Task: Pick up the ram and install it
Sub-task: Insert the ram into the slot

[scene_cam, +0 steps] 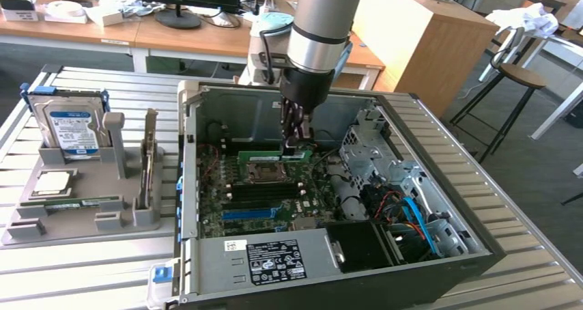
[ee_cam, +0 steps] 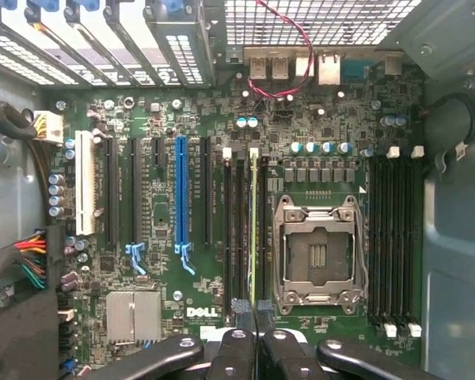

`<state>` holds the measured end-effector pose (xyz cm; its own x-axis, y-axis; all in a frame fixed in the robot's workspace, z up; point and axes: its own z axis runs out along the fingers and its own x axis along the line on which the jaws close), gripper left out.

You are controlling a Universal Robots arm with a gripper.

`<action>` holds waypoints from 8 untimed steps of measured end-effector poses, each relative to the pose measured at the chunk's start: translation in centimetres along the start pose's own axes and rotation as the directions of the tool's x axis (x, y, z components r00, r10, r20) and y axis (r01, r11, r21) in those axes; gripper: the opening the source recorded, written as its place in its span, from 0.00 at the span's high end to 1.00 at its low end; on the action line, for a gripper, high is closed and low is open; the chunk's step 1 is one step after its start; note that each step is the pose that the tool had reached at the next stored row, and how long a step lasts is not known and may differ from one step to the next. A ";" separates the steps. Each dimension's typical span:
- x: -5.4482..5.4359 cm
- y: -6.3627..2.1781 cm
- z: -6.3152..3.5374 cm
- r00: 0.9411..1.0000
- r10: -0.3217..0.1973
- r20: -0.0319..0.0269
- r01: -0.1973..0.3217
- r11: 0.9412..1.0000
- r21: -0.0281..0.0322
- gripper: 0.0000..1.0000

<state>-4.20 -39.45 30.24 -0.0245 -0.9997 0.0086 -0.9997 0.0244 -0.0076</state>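
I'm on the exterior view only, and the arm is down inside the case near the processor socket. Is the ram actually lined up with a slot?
Observer: Yes. In the wrist view the ram runs edge-on along one black slot, in the bank between the CPU socket and the blue slot.
Operator: And is it gripped squarely?
Observer: The fingers are shut on it, one against each face, with the board straight between them.
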 end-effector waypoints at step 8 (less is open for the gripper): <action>0.0 0.00 0.01 1.000 0.004 0.000 -0.004 1.000 0.000 0.89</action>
<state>-4.20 -39.45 30.24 -0.0288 -0.9996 0.0084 -0.9996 0.0287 -0.0077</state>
